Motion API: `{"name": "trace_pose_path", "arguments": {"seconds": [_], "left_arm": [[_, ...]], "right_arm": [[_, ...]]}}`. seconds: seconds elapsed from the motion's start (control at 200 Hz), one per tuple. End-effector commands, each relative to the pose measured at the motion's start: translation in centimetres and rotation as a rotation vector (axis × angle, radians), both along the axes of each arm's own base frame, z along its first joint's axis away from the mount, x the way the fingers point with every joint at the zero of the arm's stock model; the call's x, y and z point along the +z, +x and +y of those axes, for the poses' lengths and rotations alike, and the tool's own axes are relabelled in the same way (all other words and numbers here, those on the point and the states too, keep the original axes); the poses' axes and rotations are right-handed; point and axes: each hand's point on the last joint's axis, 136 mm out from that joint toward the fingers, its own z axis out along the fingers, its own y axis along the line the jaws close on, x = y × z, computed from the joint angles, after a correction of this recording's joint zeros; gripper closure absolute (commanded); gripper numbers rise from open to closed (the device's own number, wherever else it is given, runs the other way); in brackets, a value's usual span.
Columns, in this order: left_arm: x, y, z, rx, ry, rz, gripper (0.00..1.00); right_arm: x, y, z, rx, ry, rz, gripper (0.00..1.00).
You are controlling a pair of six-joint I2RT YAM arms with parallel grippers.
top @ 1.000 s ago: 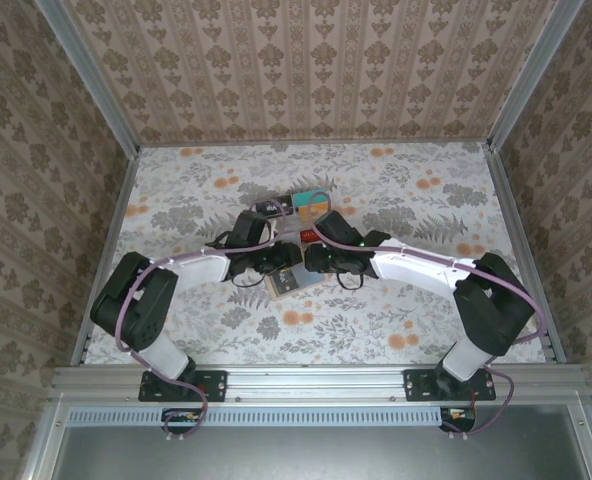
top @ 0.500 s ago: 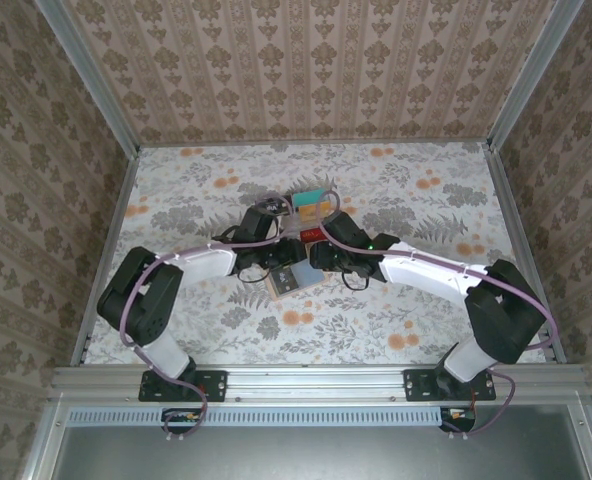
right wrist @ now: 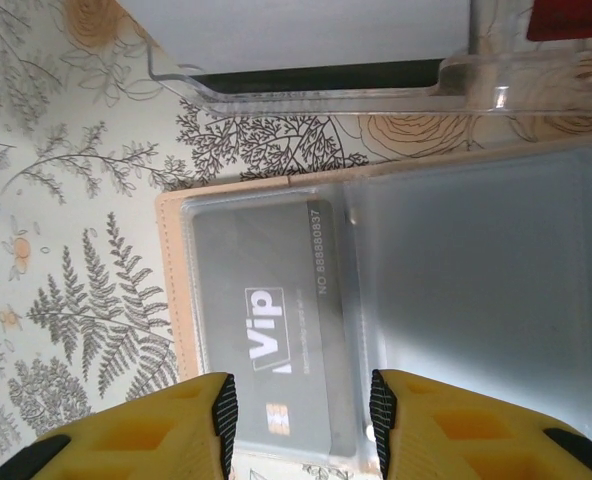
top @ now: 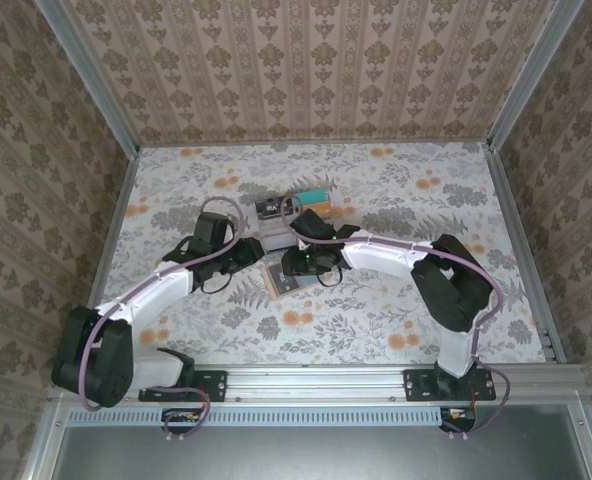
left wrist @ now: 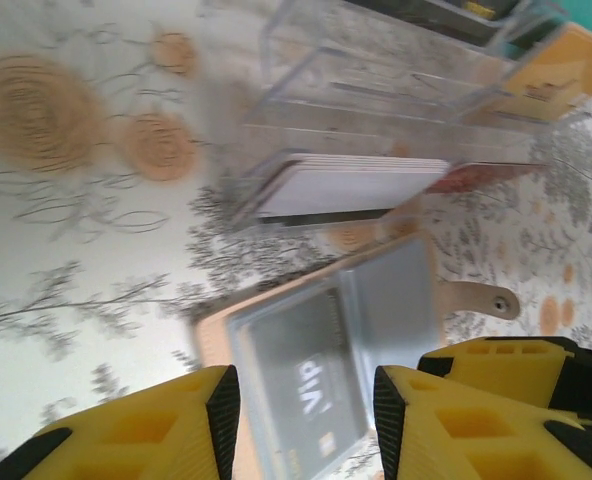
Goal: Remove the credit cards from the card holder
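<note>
The tan card holder (right wrist: pixel 171 290) lies spread open on the table, grey-blue pockets up, also visible from above (top: pixel 279 283). A grey "VIP" credit card (right wrist: pixel 266 320) sits inside its left clear pocket, and the left wrist view shows this credit card (left wrist: pixel 311 375) too. My right gripper (right wrist: pixel 296 420) hangs open right over that card, jaws either side of it without touching. My left gripper (left wrist: pixel 306 420) is open as well, a little left of the holder (left wrist: pixel 216 335). From above, the left gripper (top: pixel 248 255) is beside the holder and the right gripper (top: pixel 298 265) over it.
A clear compartment tray (left wrist: pixel 376 80) stands just behind the holder with a stack of white cards (left wrist: pixel 351 185) in it. A red card (left wrist: pixel 496 175), an orange card (left wrist: pixel 556 85) and a teal card (top: pixel 311 193) lie in it. Metal rails edge the table.
The left arm has swung back to the left, drawing its gripper off the holder. The right gripper has shifted left and now sits over the holder's card pocket.
</note>
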Motion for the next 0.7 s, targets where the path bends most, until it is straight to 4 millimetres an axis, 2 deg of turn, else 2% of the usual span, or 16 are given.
{"name": "trace_pose_path", "arguments": {"seconds": [0.0, 0.38, 0.695], "left_arm": [[-0.7, -0.8, 1.6, 0.018, 0.056, 0.014, 0.57], [-1.2, -0.8, 1.9, 0.021, 0.053, 0.025, 0.57], [-1.3, -1.0, 1.0, -0.004, 0.008, 0.045, 0.57]], "right_arm": [[-1.2, -0.9, 0.2, 0.045, -0.065, 0.058, 0.56], [-4.2, -1.9, -0.6, 0.071, -0.229, 0.102, 0.57], [-5.8, -2.1, -2.4, 0.042, -0.331, 0.115, 0.70]]}}
